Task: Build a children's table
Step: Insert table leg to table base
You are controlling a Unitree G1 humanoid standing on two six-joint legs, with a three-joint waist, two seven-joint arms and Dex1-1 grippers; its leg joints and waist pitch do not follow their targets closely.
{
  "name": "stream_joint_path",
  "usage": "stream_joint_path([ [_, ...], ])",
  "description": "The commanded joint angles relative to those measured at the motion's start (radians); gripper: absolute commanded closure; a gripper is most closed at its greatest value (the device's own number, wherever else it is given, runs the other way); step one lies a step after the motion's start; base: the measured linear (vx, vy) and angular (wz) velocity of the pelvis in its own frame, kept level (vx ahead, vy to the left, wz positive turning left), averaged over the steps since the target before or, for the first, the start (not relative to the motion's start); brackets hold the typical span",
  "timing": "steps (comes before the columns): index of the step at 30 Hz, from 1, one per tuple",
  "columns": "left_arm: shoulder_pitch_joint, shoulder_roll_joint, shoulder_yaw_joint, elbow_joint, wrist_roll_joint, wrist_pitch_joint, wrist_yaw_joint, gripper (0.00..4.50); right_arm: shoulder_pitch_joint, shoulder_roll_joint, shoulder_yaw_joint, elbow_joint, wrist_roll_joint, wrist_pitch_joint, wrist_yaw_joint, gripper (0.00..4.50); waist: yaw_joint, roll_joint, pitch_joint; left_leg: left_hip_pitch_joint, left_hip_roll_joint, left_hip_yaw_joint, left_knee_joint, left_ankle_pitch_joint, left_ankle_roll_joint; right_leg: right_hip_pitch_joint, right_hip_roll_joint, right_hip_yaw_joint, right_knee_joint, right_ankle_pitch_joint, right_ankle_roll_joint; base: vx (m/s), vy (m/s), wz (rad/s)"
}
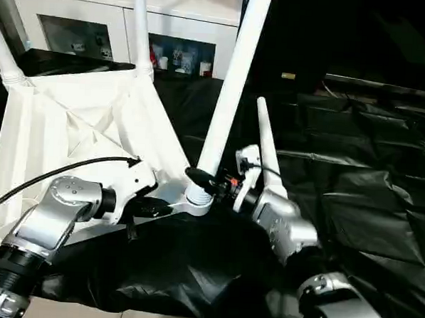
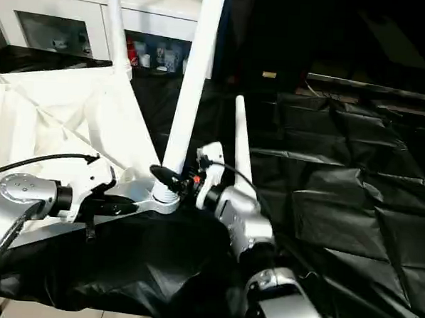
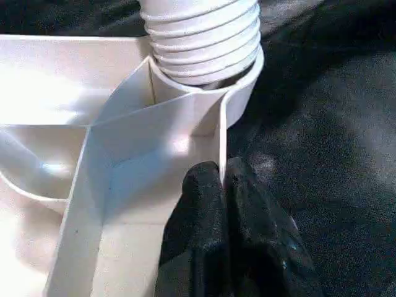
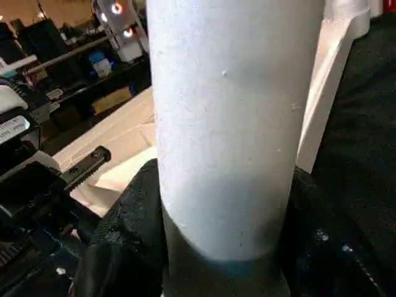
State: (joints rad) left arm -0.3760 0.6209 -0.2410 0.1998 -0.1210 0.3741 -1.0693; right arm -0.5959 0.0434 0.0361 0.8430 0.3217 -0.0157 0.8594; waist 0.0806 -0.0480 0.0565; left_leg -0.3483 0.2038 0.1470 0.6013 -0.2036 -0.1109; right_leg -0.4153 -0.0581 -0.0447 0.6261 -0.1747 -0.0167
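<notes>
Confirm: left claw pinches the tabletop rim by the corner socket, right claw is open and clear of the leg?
Not quite. The right wrist view shows the right claw closed around the leg. The left claw does pinch the tabletop rim by the corner socket.

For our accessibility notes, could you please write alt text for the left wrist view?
The left gripper, shut, pinches the thin white rim of the upturned children's table just below a corner socket holding a ribbed leg. Black cloth lies alongside.
</notes>
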Motion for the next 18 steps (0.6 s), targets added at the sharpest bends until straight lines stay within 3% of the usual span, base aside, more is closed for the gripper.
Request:
stream_joint_path([
  [1,-0.011,0.011,0.016,-0.008,0.004,-0.005,0.005,4.50,0.047,-0.027,-0.014,0.063,-0.031,-0.021,-0.028,2.57,-0.001,0.029,-0.045,0.001,0.019,0.004,-0.095,-0.282,-0.015,0.045,-0.070,0.042,-0.079,-0.305,-0.200,0.000,0.000,0.00],
  [8,-0.017,0.012,0.016,-0.001,0.009,-0.010,0.008,4.50,0.079,-0.036,-0.025,0.043,-0.037,-0.101,-0.009,2.57,0.002,0.029,-0.044,0.001,0.021,0.004,-0.099,-0.292,-0.008,0.044,-0.069,0.044,-0.081,-0.311,-0.197,0.000,0.000,0.00],
  [9,-0.020,0.010,0.014,0.005,0.012,-0.014,0.009,4.50,0.089,-0.040,-0.028,0.028,-0.035,-0.118,0.003,2.57,0.006,0.050,-0.047,0.002,0.020,0.001,-0.098,-0.300,-0.014,0.044,-0.071,0.043,-0.078,-0.309,-0.199,0.000,0.000,0.00],
  [10,-0.022,0.009,0.014,0.008,0.012,-0.015,0.010,4.50,0.094,-0.043,-0.028,0.017,-0.034,-0.121,0.008,2.57,0.003,0.033,-0.047,0.001,0.020,0.004,-0.097,-0.291,-0.008,0.047,-0.069,0.043,-0.081,-0.295,-0.203,0.000,0.000,0.00],
  [11,-0.022,0.009,0.014,0.008,0.012,-0.015,0.010,4.50,0.094,-0.043,-0.028,0.017,-0.034,-0.121,0.008,2.57,0.004,0.039,-0.046,0.000,0.020,0.004,-0.099,-0.294,-0.009,0.046,-0.068,0.043,-0.082,-0.298,-0.204,0.000,0.000,0.00],
  [18,-0.028,0.016,0.012,0.020,0.019,-0.026,0.006,4.50,0.141,-0.095,0.022,-0.113,-0.050,-0.099,0.066,2.57,0.010,0.040,-0.050,0.000,0.021,0.007,-0.097,-0.233,0.004,0.051,-0.066,0.042,-0.075,-0.213,-0.218,0.000,0.000,0.00],
])
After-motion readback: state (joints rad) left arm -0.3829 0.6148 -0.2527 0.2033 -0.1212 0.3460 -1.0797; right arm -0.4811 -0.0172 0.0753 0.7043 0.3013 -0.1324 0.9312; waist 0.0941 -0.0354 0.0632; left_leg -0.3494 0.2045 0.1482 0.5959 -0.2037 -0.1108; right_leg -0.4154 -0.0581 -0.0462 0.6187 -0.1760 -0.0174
